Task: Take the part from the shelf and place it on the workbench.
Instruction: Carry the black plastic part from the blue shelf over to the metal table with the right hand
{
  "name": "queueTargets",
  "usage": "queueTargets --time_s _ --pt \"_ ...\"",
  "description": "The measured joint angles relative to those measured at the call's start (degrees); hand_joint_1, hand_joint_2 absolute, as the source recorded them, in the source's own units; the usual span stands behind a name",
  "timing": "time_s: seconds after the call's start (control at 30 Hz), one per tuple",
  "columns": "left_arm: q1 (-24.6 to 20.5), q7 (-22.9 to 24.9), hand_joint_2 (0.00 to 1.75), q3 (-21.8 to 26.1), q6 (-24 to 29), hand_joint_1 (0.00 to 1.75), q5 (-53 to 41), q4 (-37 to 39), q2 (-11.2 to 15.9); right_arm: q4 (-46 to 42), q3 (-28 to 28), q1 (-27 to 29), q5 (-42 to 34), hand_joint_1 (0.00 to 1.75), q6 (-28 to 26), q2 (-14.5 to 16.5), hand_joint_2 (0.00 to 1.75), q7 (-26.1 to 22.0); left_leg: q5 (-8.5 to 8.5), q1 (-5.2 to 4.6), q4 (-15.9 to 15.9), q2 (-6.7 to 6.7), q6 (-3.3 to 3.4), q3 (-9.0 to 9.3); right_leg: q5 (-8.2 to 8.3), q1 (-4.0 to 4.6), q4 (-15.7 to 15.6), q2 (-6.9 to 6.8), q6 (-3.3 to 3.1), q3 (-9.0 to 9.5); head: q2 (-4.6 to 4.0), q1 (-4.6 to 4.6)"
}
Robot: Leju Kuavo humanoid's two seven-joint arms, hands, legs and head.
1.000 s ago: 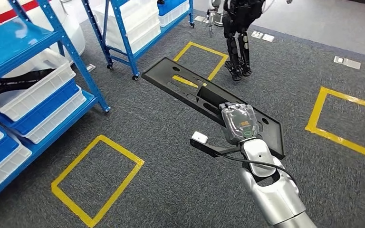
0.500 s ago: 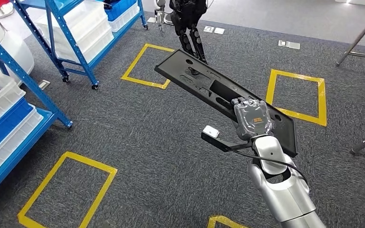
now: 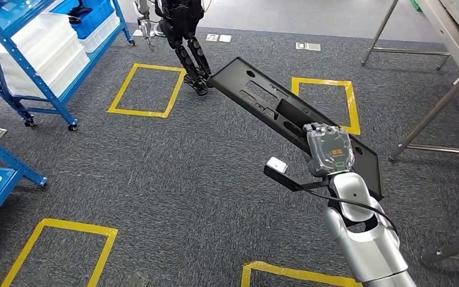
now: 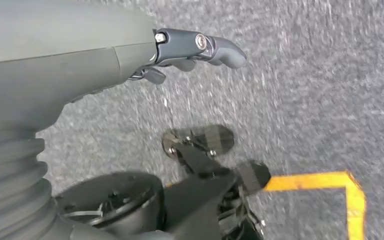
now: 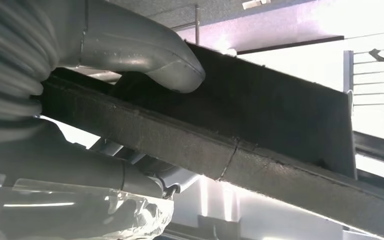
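Nearest, at the lower right of the head view: silver right arm rising from below, right hand (image 3: 330, 150) clamped on the near end of the part (image 3: 275, 110). Confirmed in the right wrist view, thumb (image 5: 145, 55) pressed on one face of the dark panel and the other fingers wrapped under its edge. Left hand (image 4: 195, 47) hanging low over grey carpet, holding nothing, fingers loosely curled with gaps between them.

Farther out: long black panel with slots and holes, held clear of the floor, long axis running from the hand away and to the left, far end tilted upward and reaching toward the legs of another robot (image 3: 185, 36) standing beyond. Yellow taped squares (image 3: 146, 89) on the carpet beneath and beside it.

Farthest, at the upper right: metal-legged table (image 3: 454, 45), well apart from the part and off to the right of the gripping hand. Likely needed next: more turning rightward, since the panel's length points away from the table rather than along it. Blue shelf (image 3: 42, 48) at far left.
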Motion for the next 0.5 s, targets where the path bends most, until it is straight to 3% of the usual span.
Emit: queueTargets --time_s 0.03,0.07,0.13,0.2,0.27,0.3,0.33,0.4,0.43,0.5 --pt "0.04 0.01 1.75 0.02 0.27 0.00 0.22 0.01 -0.05 0.88 0.13 -1.14 -0.73 1.69 0.22 -0.01 1.75 -0.47 0.30 -0.22 -0.49 0.68 0.22 0.08 0.51 -0.19 -0.42 0.96 0.53 -0.19 0.00 -0.12" --pt "0.09 0.02 1.75 0.06 0.49 0.00 0.38 0.01 -0.16 1.88 0.26 -2.24 -1.35 1.69 0.31 -0.05 1.75 -0.81 0.97 -0.21 -1.35 1.63 0.23 0.35 0.89 -0.18 -0.60 0.98 0.82 -0.47 0.00 -0.22" --pt "0.30 0.02 1.75 0.21 0.73 0.00 0.60 0.01 -0.44 3.76 0.53 -4.41 -2.10 1.69 0.28 -0.14 1.75 -1.18 2.54 -0.04 -3.34 3.46 0.07 0.82 0.00 0.34 0.91 -1.99 0.70 -1.78 0.00 -0.05" --pt "0.75 0.08 1.75 0.43 0.76 0.00 0.63 0.04 -0.70 5.26 0.85 -6.10 -2.42 1.69 0.18 -0.08 1.75 -1.35 3.36 -0.03 -4.12 5.41 -0.37 0.64 -3.56 0.56 7.26 -6.07 0.17 -4.63 0.00 0.15" --pt "1.26 0.17 1.75 0.57 0.75 0.00 0.63 0.07 -0.82 6.51 1.22 -6.72 -2.59 1.69 0.09 0.00 1.75 -1.45 3.61 -0.05 -4.09 7.43 -0.70 0.13 -6.55 0.30 14.10 -7.26 0.54 -6.98 0.00 0.31" --pt "1.42 0.21 1.75 0.61 0.75 0.00 0.64 0.08 -0.87 7.06 1.38 -6.76 -2.63 1.69 0.07 0.01 1.75 -1.47 3.69 0.02 -4.07 8.32 -0.87 -0.07 -6.96 0.15 15.14 -7.44 1.02 -6.89 0.00 0.34" --pt "1.50 0.26 1.75 0.66 0.75 0.00 0.64 0.08 -0.94 7.56 1.54 -6.78 -2.67 1.69 0.05 0.00 1.75 -1.47 3.74 0.11 -4.03 9.22 -1.11 -0.21 -6.52 -0.01 13.60 -7.76 1.69 -5.43 0.00 0.42" --pt "1.54 0.41 1.75 0.78 0.75 0.00 0.71 0.09 -1.10 8.31 1.84 -7.08 -2.73 1.69 0.00 0.02 1.75 -1.48 3.57 0.19 -3.67 10.85 -1.78 -0.35 -4.70 -0.36 5.52 -9.98 2.84 -0.15 0.00 0.48" --pt "1.53 0.49 1.75 0.85 0.78 0.00 0.80 0.09 -1.15 8.62 2.04 -7.40 -2.80 1.69 -0.07 0.15 1.75 -1.51 3.34 0.09 -3.32 11.61 -2.25 -0.54 -3.90 -0.24 1.80 -11.18 2.96 2.27 0.00 0.51" --pt "1.51 0.53 1.75 0.96 0.89 0.00 1.06 0.09 -1.16 9.46 2.43 -8.12 -3.15 1.69 -0.45 0.42 1.75 -1.66 2.97 -0.16 -2.66 12.80 -3.03 -0.75 -3.44 0.10 -0.97 -12.02 2.17 3.89 0.00 0.39"
